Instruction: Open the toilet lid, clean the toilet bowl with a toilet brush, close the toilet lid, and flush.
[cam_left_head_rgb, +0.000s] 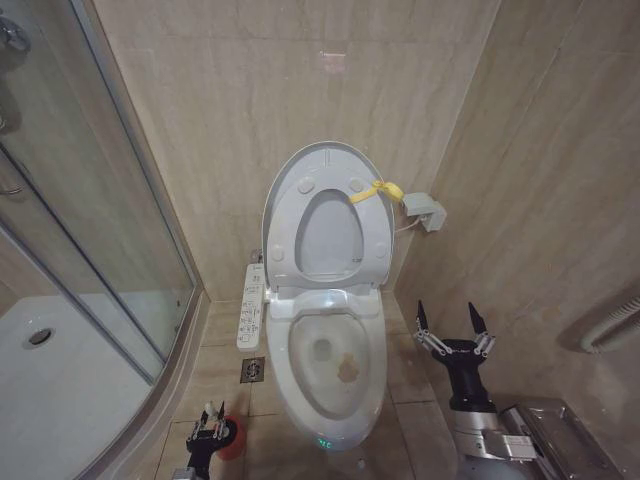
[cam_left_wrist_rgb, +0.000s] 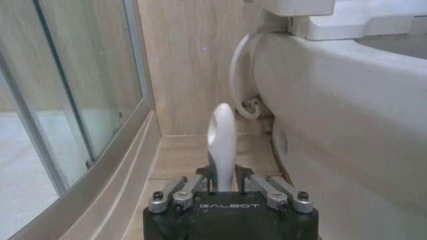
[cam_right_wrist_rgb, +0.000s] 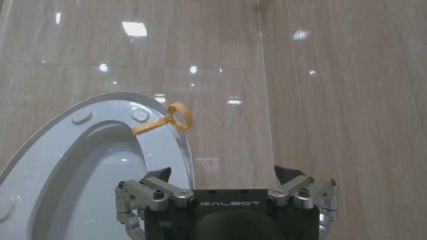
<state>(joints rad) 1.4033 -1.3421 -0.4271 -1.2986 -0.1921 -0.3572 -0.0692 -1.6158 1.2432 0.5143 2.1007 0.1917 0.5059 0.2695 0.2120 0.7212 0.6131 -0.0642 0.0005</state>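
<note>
Head view: one toilet lid (cam_left_head_rgb: 325, 190) raised, two end effectors, left end effector (cam_left_head_rgb: 208, 427) seemingly gripping one toilet brush (cam_left_wrist_rgb: 222, 145).

Toilet lid (cam_left_head_rgb: 322, 172) upright, stained toilet bowl (cam_left_head_rgb: 335, 372) exposed

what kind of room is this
A small tiled bathroom, by the look of it: a toilet bowl with its toilet lid raised, a glass shower stall beside it, and a floor drain in the tiles.
</note>
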